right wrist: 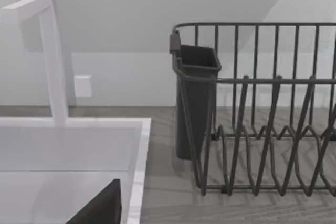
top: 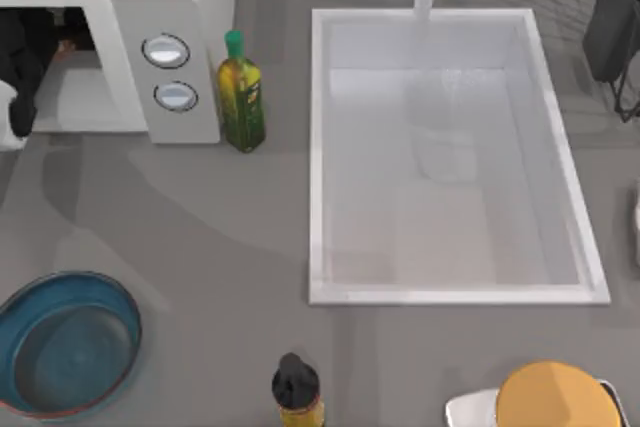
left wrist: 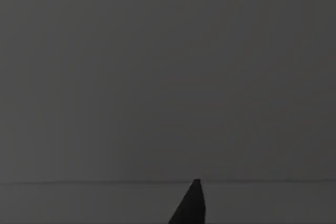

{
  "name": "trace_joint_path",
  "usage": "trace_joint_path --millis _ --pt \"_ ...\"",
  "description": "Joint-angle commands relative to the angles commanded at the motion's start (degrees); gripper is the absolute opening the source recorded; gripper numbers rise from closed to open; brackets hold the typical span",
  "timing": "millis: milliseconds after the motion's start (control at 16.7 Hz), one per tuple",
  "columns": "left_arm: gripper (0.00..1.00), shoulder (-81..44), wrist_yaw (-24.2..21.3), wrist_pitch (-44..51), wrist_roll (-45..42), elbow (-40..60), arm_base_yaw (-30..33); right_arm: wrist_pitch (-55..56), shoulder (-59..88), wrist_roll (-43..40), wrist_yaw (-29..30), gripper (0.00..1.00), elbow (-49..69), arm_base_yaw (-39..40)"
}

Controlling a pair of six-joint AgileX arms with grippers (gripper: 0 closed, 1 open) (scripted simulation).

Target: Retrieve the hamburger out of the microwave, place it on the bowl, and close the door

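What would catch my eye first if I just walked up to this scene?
Probably the big white sink filling the middle and right of the table. At the far left stands the microwave, its cavity open, with the dark left arm reaching into it. The teal-blue bowl waits at the near left corner, with nothing in it yet, and a green-capped oil bottle stands just right of the microwave.

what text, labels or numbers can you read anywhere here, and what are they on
No text can be read in these views.
Microwave: its two knobs carry no visible markings or numbers.
Green-capped bottle beside the microwave: its yellowish label is too blurred to read.
Black-capped bottle at the near edge of the table: yellow label, nothing legible.
Orange disc, bowl, sink and dish rack: no writing.
The left wrist view is dark.
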State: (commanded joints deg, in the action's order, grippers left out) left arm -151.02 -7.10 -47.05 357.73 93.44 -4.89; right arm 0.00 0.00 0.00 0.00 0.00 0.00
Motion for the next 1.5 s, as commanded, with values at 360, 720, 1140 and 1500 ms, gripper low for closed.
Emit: trace_joint_path --millis 360,720,1140,1500 --pt "0.00 8.3 -1.5 -13.3 -0.7 -22.8 -1.6 0.0 0.0 0.0 0.0 1.00 0.0 0.0" --pt "0.00 17.4 -3.2 -28.3 -0.9 -47.9 -3.4 0.0 0.0 0.0 0.0 1.00 0.0 0.0" --pt "0.00 20.4 -3.7 -33.1 -0.9 -54.2 -4.0 0.0 0.0 0.0 0.0 1.00 0.0 0.0" --pt "0.00 25.1 -3.5 -28.3 -1.1 -53.7 -3.7 0.0 0.0 0.0 0.0 1.00 0.0 0.0"
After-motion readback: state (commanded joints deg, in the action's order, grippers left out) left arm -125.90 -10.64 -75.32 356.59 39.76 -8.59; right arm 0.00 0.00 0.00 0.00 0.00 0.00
